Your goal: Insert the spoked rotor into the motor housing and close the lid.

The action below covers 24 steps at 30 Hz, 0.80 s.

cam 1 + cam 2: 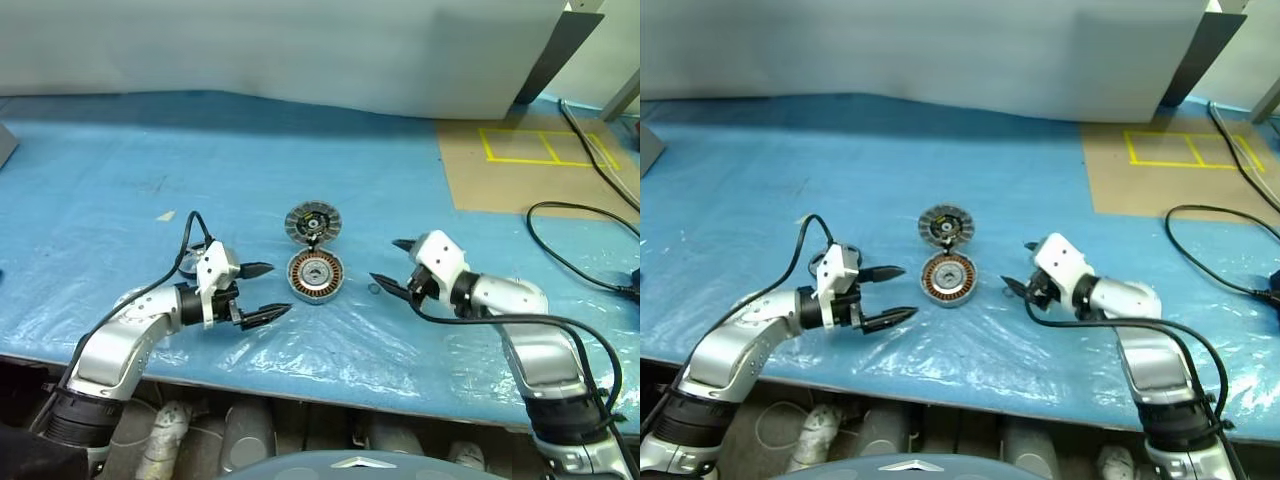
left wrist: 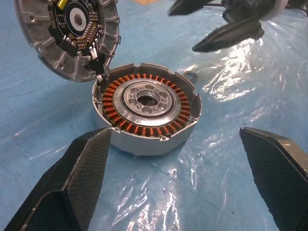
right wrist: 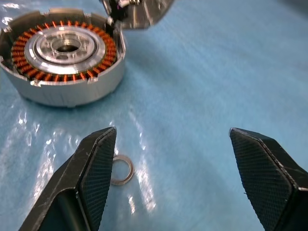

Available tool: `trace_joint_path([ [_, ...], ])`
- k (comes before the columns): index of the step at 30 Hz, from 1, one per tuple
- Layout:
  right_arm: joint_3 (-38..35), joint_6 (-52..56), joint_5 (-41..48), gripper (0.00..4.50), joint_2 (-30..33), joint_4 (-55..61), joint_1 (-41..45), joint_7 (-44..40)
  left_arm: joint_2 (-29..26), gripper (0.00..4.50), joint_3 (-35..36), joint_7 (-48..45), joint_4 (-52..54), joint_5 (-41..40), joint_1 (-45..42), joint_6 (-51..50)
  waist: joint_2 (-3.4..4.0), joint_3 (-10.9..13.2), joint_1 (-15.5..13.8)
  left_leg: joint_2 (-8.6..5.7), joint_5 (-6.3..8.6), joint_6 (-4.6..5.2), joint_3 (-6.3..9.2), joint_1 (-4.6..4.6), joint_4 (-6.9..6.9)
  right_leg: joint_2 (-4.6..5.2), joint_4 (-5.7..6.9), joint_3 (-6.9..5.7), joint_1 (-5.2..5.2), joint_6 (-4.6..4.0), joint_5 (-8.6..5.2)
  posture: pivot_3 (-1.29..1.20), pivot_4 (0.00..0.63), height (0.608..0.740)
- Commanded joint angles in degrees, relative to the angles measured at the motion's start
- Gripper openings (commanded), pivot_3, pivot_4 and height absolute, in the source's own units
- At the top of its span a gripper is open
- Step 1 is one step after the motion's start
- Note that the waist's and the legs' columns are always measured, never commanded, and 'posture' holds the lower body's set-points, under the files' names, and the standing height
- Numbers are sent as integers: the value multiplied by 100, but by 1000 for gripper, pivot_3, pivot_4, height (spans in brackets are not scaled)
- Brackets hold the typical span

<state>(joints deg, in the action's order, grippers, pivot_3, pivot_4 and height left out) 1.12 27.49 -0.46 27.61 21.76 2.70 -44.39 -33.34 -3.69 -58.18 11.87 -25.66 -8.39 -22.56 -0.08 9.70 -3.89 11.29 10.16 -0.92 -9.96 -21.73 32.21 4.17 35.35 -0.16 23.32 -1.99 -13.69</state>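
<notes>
Blue plastic sheet covers the worktop [image 1: 120, 160], and in the left eye view the motor housing [image 1: 315, 276] sits near its front edge, between the two arms. Its lid [image 1: 312, 221] stands tilted just behind it, touching the far rim. The left claw [image 1: 265, 292] is beside the housing, with its two black fingers spread apart and nothing between them. The right claw [image 1: 395, 268] is on the other side, also open and empty, and a small metal ring [image 1: 373, 289] lies on the sheet near its lower fingertip. In the left wrist view the housing [image 2: 147, 108] shows orange-brown windings around a silver inner part with a round hole at the centre; the lid [image 2: 67, 33] leans against its rim with the black, patterned face showing. In the right wrist view the small ring [image 3: 121, 170] lies just beside one finger [image 3: 94, 168], and the housing [image 3: 62, 57] is well apart from it.
</notes>
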Motion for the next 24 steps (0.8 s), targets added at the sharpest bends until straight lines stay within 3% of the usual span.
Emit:
trace_joint_path([
  [1, 69, 16, 73, 3954, -30, 256, -126, 257, -22, 4500, -109, -195, -85, -7, -225, 46, 0, 0, 5, 0, 0, 0, 0, 2, -1, 0, 0, 2, 0, 0, 0, 0, 150, 740],
  [13, 331, -182, 186, 3954, 122, -282, -453, 311, -40, 4500, -209, -290, -240, 188, -290, 143, 0, 0, -5, -4, -6, -11, -2, -2, -10, 1, -14, 1, -2, 4, -2, 0, 150, 740],
  [23, 771, -530, 20, 3954, 216, -743, -213, 366, -62, 4500, -160, -262, -125, 183, -230, 67, -1, -1, -2, -4, -5, -9, -2, 9, -10, 1, -14, 2, -12, 5, -2, 0, 150, 740],
  [24, 790, -522, 40, 3764, 213, -760, -227, 366, -65, 4500, -161, -253, -112, 185, -233, 56, -2, -1, 0, -3, -5, -9, -2, 9, -10, 1, -14, 2, -12, 4, -2, 0, 150, 740],
])
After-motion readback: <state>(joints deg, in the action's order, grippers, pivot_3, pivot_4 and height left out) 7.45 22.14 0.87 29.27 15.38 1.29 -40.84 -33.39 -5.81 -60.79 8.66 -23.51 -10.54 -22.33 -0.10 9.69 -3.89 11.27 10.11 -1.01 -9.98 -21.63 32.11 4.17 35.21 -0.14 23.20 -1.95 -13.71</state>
